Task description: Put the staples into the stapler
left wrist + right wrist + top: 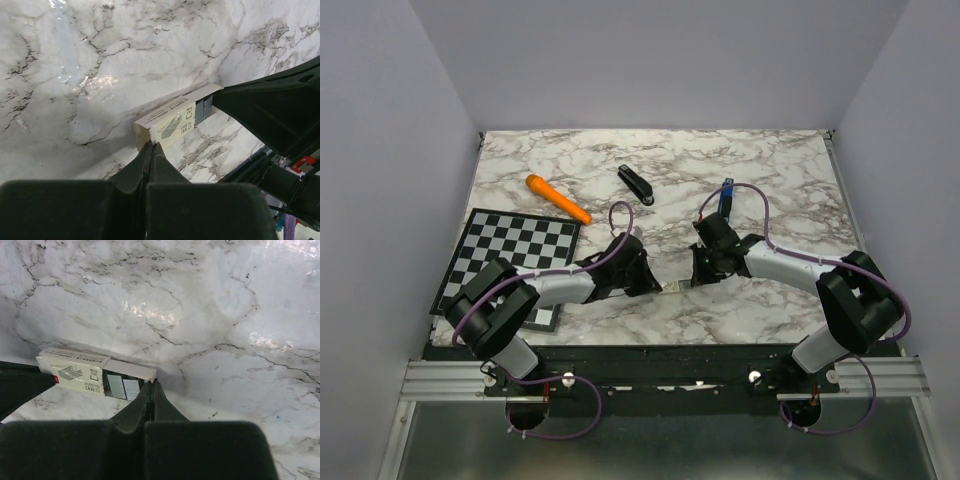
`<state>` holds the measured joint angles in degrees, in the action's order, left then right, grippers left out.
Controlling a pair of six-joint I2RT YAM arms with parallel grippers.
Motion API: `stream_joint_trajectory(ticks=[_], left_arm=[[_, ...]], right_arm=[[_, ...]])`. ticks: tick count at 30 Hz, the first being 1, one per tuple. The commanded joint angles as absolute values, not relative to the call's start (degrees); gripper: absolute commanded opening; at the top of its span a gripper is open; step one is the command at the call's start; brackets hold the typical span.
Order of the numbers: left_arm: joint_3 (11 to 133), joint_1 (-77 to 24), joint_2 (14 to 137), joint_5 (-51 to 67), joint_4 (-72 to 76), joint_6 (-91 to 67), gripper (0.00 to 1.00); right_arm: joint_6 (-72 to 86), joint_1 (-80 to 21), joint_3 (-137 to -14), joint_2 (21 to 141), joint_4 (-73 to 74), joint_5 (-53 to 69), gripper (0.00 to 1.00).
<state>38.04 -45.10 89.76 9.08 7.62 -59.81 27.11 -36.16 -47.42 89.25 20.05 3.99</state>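
Staples [124, 388]: grey strips sitting inside the open end of the small whitish box [75, 376], which lies flat on the marble table [770, 160] between my two arms.
Right gripper [151, 385]: jaws pressed together with no gap, tips at the open end of the box beside its raised flap [131, 369]. I cannot tell whether they nip the flap edge.
Left gripper [151, 146]: likewise closed, tips against the opposite, closed end of the box. No clear hold is visible.
Stapler [634, 184]: lying at the far side of the table, well apart from the box. It is too small in the overhead view to tell whether its tray is open.
Progress: early, in my judgement. The box is open and the staples are exposed, but none are drawn out.
Outstanding: extract a strip, carry it to the stapler, open it, seat the strip, close it.
Count, task items: two strips showing side by side, one stapler, one box.
Count, other: one orange object [558, 198] and one chequered board [510, 250], both on the left, and one blue object on the right.
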Motion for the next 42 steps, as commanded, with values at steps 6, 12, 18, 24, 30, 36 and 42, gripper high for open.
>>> stream_joint_trajectory(ticks=[6,12,18,24,30,36,42], left_arm=[[34.6,-43.4,86.6,9.8,8.1,-58.4,0.0],[32.8,-42.8,85.2,9.3,7.7,-57.7,0.0],[32.6,-41.8,83.3,7.7,4.4,-55.4,0.0],[32.3,-39.9,81.2,6.2,1.8,-53.5,0.02],[32.0,-38.9,80.2,5.7,1.1,-52.9,0.18],[30.9,-37.7,78.2,5.3,0.8,-52.8,0.33],[30.5,-36.4,74.2,3.8,-1.7,-51.8,0.53]], right_arm=[[25.7,-36.1,-49.0,89.8,23.6,0.4,0.01],[25.5,-36.0,-49.0,89.8,23.8,0.4,0.01],[24.9,-36.0,-49.3,89.6,23.7,0.3,0.01],[24.3,-36.0,-49.6,89.3,23.7,0.5,0.14],[24.1,-36.0,-50.3,87.7,23.8,0.8,0.35],[23.9,-36.0,-51.5,85.4,25.8,-1.2,0.51],[22.9,-35.5,-54.2,82.2,29.2,-6.4,0.68]])
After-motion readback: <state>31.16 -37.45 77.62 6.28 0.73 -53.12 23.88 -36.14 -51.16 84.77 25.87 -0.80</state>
